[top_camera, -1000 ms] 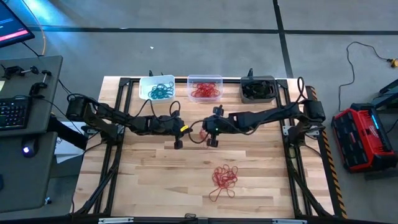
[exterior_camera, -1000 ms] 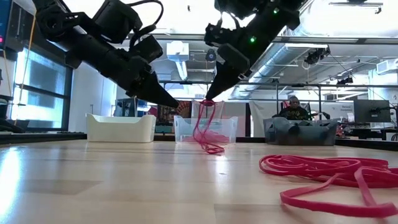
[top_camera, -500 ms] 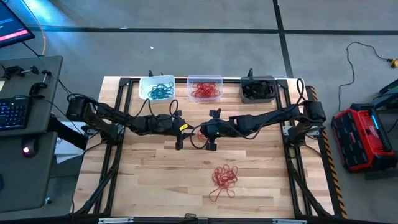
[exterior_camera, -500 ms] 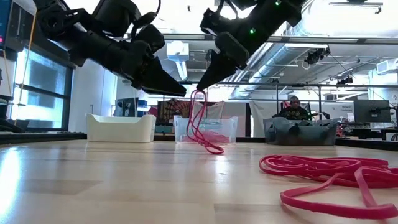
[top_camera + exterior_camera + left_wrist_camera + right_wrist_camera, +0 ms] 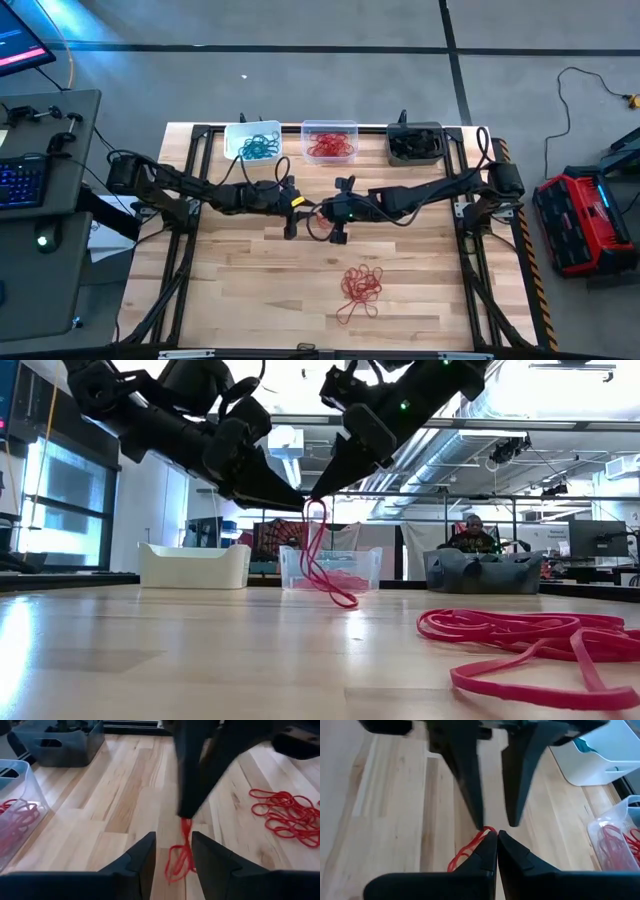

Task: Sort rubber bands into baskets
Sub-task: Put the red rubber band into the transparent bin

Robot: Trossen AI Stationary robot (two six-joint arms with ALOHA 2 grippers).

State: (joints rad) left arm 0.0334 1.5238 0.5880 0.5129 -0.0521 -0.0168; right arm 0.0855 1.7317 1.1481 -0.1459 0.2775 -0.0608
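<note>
At mid-bench, your right end effector (image 5: pixel 318 498) pinches shut on 1 red rubber band (image 5: pixel 322 560), the left end effector (image 5: pixel 172 851) open beside it. The 3 baskets (image 5: pixel 331 141) already hold bands, but a red pile (image 5: pixel 360 288) is left.

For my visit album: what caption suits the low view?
Right gripper pinches thin red rubber bands dangling to the wooden table; the open left gripper is alongside.

The high camera is looking down at a slant; the low one is sitting at tabletop level, facing twelve o'clock. Both wrist cameras are sharing the hanging red band (image 5: pixel 182 852).
</note>
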